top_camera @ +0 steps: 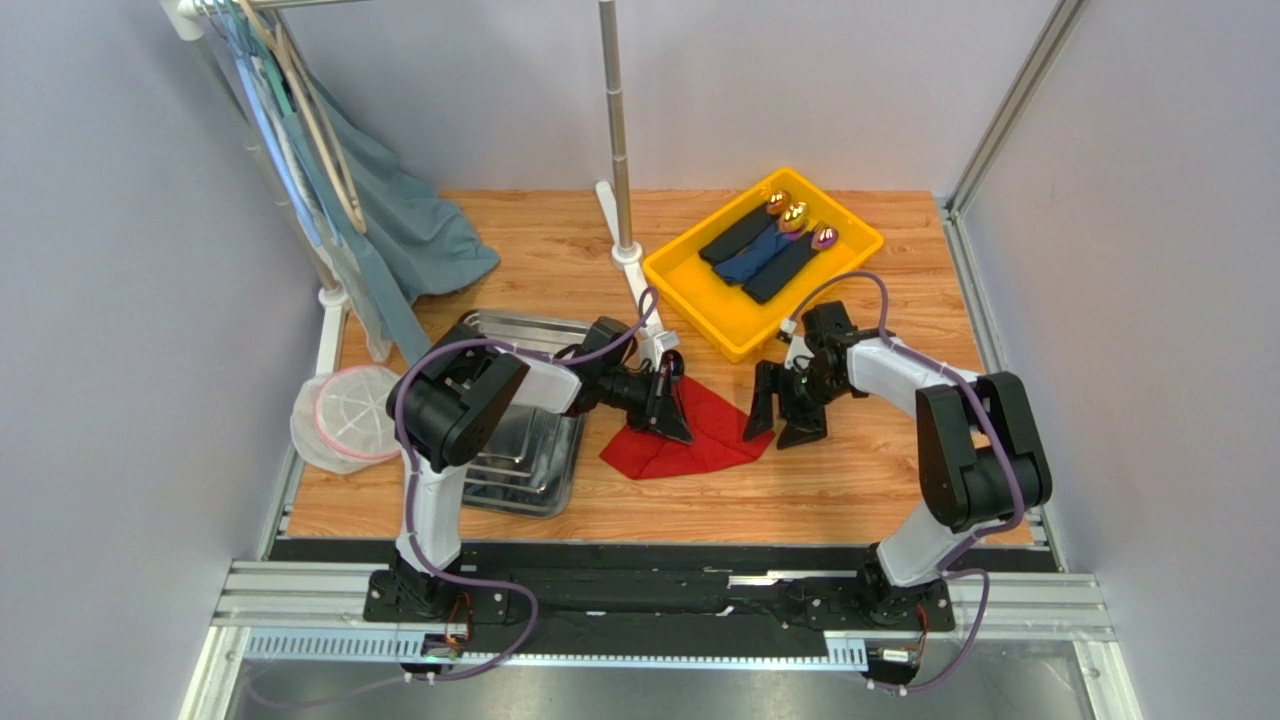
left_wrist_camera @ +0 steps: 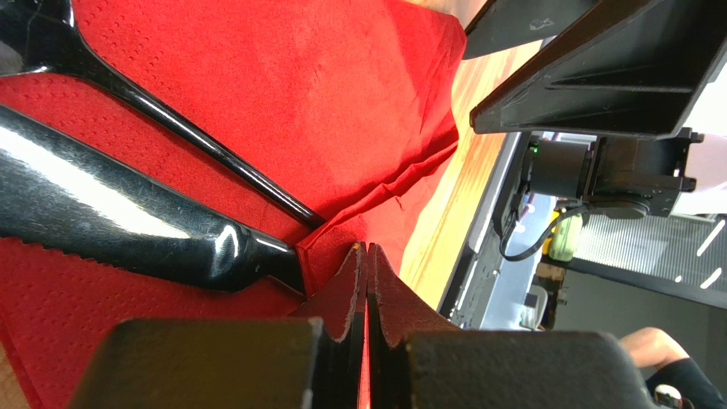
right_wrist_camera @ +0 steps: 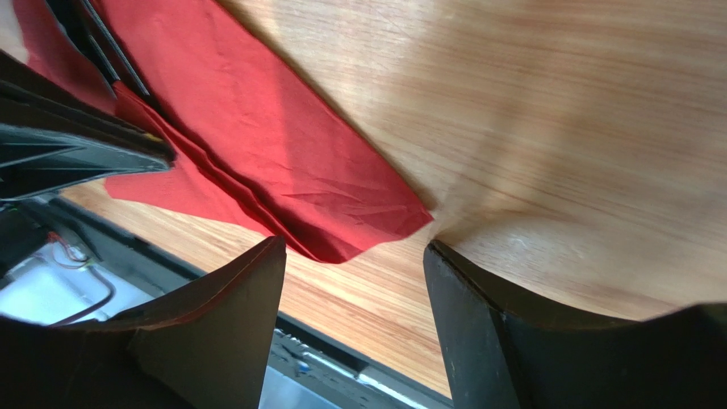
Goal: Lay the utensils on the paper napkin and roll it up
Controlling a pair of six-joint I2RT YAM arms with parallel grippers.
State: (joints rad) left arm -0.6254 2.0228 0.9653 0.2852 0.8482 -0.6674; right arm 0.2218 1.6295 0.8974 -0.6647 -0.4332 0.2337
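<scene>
— Now, item one: where does the paper napkin (top_camera: 706,443) lie?

— On the wooden table (top_camera: 842,495), near the middle, between the two arms. It is red and creased, with layered folds along one edge.

— And the utensils (left_wrist_camera: 128,213)?

— On the napkin. The left wrist view shows two glossy black pieces, one broad and one slim, lying side by side on the red paper. Their ends run under a raised fold of it. Whether there are more than those two pieces, I cannot tell.

— State of the left gripper (left_wrist_camera: 367,254)?

— Pressed together, with a sliver of red paper caught between the pads. It pinches the napkin's fold, just beside the ends of the utensils.

— Right gripper (right_wrist_camera: 353,247)?

— Spread wide, with nothing between the fingers (right_wrist_camera: 478,324). It hangs low over the table at the napkin's right side. A folded corner of the napkin lies just ahead of the gap. Whether that corner touches one finger, I cannot tell.

— Other items noted?

— A yellow bin (top_camera: 706,323) at the back of the table holds three dark rolls (top_camera: 759,248) with shiny heads showing. A steel tray (top_camera: 526,458) sits to the left of the napkin, partly hidden by the left arm.
</scene>
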